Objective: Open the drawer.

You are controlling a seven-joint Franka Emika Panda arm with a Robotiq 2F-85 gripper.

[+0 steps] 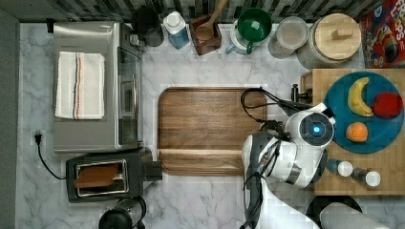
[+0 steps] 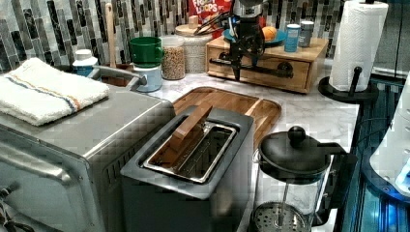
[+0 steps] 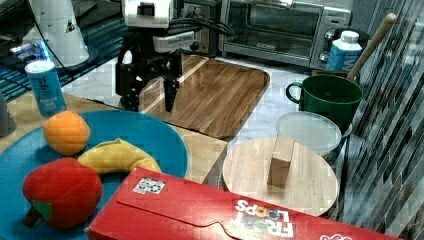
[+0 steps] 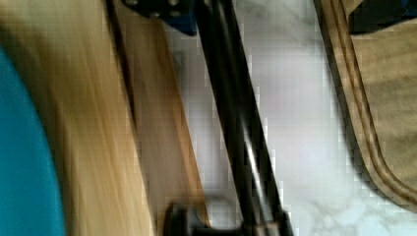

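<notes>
The drawer is the light-wood front of the box under the blue plate, at the left view's back, just right of centre. A black bar handle runs across it on two black fittings. My gripper hangs straight down in front of the drawer, open, fingers on either side of the bar. In the wrist view the handle runs between the two fingers, close to the drawer front's top edge. Seen in the right view, the gripper has its black fingers spread wide with nothing clamped. The drawer front sits about flush with the box.
A dark brown cutting board lies on the marble counter just beside the handle. The blue plate with a banana, an orange and a red fruit rests on the box top, along with small bottles. A paper towel roll stands close by.
</notes>
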